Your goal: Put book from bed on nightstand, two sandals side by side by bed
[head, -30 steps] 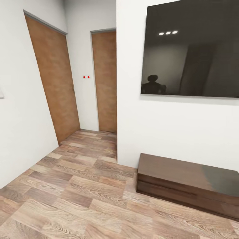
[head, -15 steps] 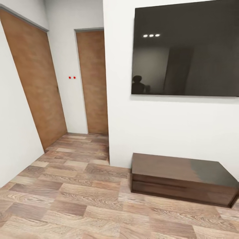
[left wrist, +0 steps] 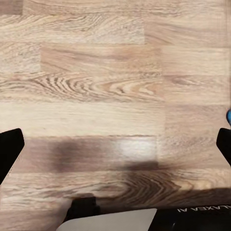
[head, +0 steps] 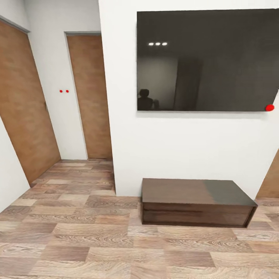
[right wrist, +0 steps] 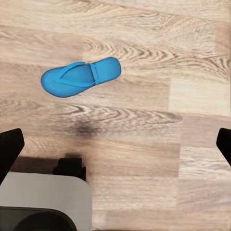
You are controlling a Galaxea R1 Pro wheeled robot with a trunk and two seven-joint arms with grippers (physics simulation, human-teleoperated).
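Robot in transit, head facing wall screen (head: 205,60) above low bench (head: 195,201). Blue sandal (right wrist: 79,77) flat on plank floor (right wrist: 144,144) under right gripper (right wrist: 115,144); both grippers spread wide, empty, left gripper (left wrist: 115,147) over bare floor.

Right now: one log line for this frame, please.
phase: transit | head: low dark bench, wall screen, three doors | right wrist: blue sandal flat on floor, ungrasped | left gripper: open | right gripper: open

One sandal (right wrist: 80,77), three doors (head: 21,112) (head: 90,97), one dark screen (head: 205,60), one low cabinet (head: 195,201), three red dots (head: 270,107).
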